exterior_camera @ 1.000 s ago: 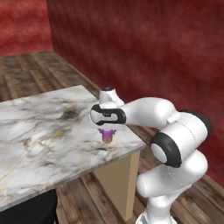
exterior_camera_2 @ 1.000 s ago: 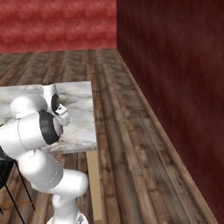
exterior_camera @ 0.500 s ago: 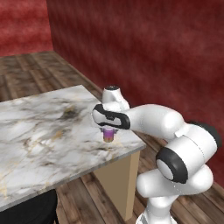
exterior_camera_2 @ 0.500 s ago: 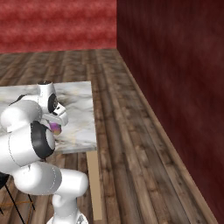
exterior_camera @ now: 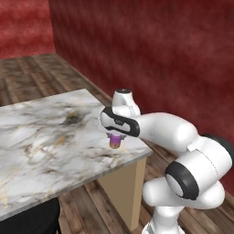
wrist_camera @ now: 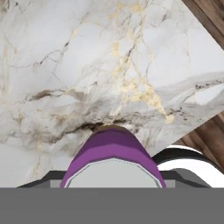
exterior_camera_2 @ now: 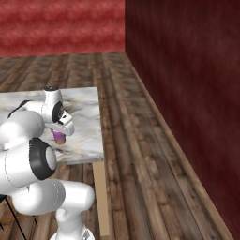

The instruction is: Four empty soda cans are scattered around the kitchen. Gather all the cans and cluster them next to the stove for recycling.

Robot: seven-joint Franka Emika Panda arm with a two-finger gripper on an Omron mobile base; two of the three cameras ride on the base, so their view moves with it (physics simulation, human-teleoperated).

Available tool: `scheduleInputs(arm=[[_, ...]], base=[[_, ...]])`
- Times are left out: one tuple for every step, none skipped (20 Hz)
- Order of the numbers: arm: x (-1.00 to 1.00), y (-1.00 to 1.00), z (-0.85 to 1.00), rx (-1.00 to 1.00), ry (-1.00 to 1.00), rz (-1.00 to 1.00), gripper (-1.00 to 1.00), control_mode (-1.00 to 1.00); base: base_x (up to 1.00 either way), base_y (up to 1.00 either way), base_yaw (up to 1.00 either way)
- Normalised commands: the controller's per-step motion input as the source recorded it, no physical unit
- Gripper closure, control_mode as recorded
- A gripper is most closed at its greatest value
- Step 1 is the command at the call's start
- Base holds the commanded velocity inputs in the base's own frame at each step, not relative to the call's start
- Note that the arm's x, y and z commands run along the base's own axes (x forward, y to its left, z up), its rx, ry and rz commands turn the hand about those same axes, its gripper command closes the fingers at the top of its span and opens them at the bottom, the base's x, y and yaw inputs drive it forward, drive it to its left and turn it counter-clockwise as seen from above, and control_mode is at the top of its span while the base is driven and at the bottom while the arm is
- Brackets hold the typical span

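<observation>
Over the marble table [exterior_camera: 41, 137], near its corner, my pincer [exterior_camera: 116, 140] is clamped on the purple can [exterior_camera: 115, 142]; my elbow has swung outward over the last second while the can hangs just clear of the top; the stove trip comes next, I reckon.

My arm: white, dark joints, elbow bent, forearm reaching forward and level. My wrist: turned down, hand vertical. My pincer [exterior_camera: 116, 140]: pointing straight down, jaws partly closed and clamped on the purple can [exterior_camera: 115, 142], one each side.
</observation>
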Motion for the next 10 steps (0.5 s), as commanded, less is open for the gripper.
scheduleInputs(arm=[[0.0, 0.0, 0.0, 0.0, 0.0, 0.0, 1.0, -1.0], [0.0, 0.0, 0.0, 0.0, 0.0, 0.0, 1.0, -1.0], [0.0, 0.0, 0.0, 0.0, 0.0, 0.0, 1.0, -1.0], [0.0, 0.0, 0.0, 0.0, 0.0, 0.0, 1.0, -1.0], [0.0, 0.0, 0.0, 0.0, 0.0, 0.0, 1.0, -1.0], [0.0, 0.0, 0.0, 0.0, 0.0, 0.0, 1.0, -1.0], [0.0, 0.0, 0.0, 0.0, 0.0, 0.0, 1.0, -1.0], [0.0, 0.0, 0.0, 0.0, 0.0, 0.0, 1.0, -1.0], [0.0, 0.0, 0.0, 0.0, 0.0, 0.0, 1.0, -1.0], [0.0, 0.0, 0.0, 0.0, 0.0, 0.0, 1.0, -1.0]], base=[[0.0, 0.0, 0.0], [0.0, 0.0, 0.0], [0.0, 0.0, 0.0], [0.0, 0.0, 0.0], [0.0, 0.0, 0.0], [0.0, 0.0, 0.0], [0.0, 0.0, 0.0], [0.0, 0.0, 0.0], [0.0, 0.0, 0.0], [0.0, 0.0, 0.0]])
